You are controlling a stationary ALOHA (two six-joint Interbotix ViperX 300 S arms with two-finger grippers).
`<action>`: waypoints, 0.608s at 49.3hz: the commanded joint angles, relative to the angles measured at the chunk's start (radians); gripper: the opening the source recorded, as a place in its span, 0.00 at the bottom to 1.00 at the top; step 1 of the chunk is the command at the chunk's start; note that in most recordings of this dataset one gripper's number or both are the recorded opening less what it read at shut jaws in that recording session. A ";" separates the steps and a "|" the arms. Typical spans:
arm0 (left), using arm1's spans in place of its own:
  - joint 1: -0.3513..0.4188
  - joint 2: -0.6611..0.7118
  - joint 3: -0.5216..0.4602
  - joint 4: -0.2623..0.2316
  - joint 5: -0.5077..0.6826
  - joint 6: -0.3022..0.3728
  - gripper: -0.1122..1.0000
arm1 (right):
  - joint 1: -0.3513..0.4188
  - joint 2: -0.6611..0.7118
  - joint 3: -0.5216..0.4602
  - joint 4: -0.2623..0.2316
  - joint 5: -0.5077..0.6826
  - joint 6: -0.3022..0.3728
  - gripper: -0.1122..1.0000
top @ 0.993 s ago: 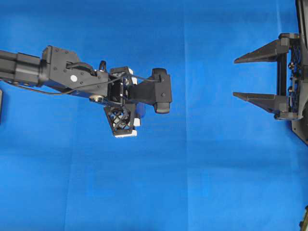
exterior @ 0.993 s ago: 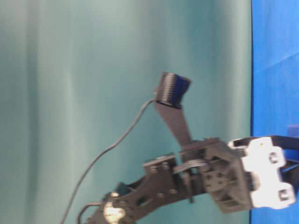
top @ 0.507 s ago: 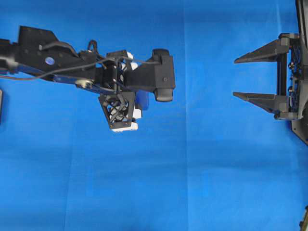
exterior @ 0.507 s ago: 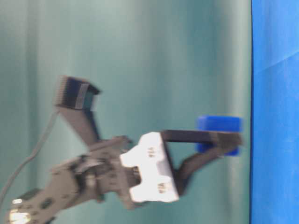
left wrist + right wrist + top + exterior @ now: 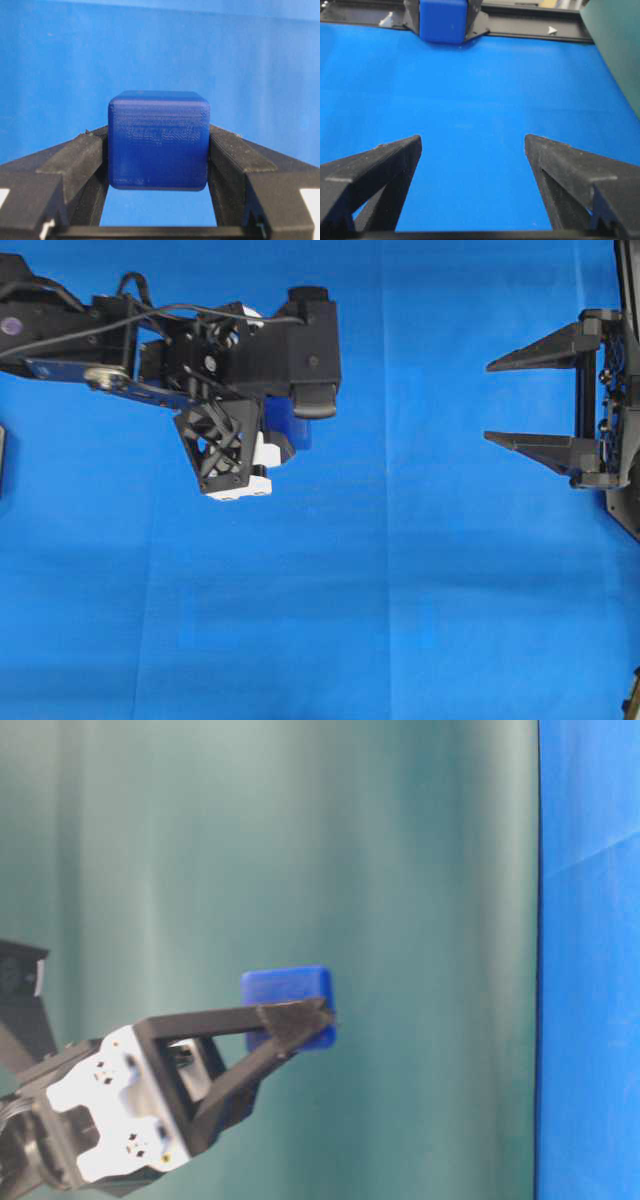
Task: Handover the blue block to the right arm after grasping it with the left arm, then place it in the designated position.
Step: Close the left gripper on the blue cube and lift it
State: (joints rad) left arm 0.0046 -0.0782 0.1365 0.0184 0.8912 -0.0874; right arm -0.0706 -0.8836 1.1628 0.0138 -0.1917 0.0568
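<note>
Overhead: block [image 5: 293,427] partly hidden under the left gripper [image 5: 285,430]; a good dark-blue part visible beside the white bracket. Off the cloth [image 5: 400,590], by the look of it. Right gripper [image 5: 500,400] parked at the far right, fingers spread wide, nothing between them, well apart from the block. Judged: grasp done; handover and placing both outstanding. No marked target spot visible anywhere on the cloth.

Table-level: block [image 5: 289,1007] pinched at the very tips of the left gripper [image 5: 300,1020], clear of the cloth [image 5: 590,970] with open background between. Carried high; grip near one lower edge of the cube rather than its middle, so hold judged adequate but shallow.

Left wrist: block [image 5: 158,147] squarely between the two fingers [image 5: 75,160], both pads flat on opposite faces. Dark-blue cube, rounded edges and corners, faint layered ridges on the near face, clearly darker than the cloth behind. Rigid, no deformation under the squeeze. Top portion stands proud of the fingers: room for the second gripper to take it.

Right wrist: right gripper [image 5: 472,145] gaping and empty, fingers low in view. Block [image 5: 443,20] seen at the top edge, clamped by the left gripper [image 5: 443,22], facing this gripper across bare cloth. Gap yet to be closed before any transfer.
</note>
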 commanded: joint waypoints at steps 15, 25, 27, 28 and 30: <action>-0.002 -0.106 -0.021 0.005 -0.002 0.003 0.54 | -0.002 0.003 -0.028 0.003 -0.003 0.002 0.98; -0.002 -0.107 -0.018 0.005 -0.002 0.003 0.54 | -0.002 0.005 -0.028 0.003 -0.003 0.002 0.98; -0.002 -0.109 -0.018 0.005 0.000 0.003 0.54 | -0.002 0.005 -0.028 0.003 -0.003 0.002 0.98; -0.002 -0.109 -0.018 0.005 0.000 0.003 0.54 | 0.000 0.005 -0.028 0.003 -0.005 0.002 0.98; -0.002 -0.109 -0.018 0.005 0.000 0.003 0.54 | -0.002 0.003 -0.028 0.003 -0.003 0.002 0.98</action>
State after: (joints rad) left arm 0.0031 -0.1120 0.1365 0.0199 0.8943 -0.0859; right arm -0.0706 -0.8836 1.1628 0.0138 -0.1902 0.0568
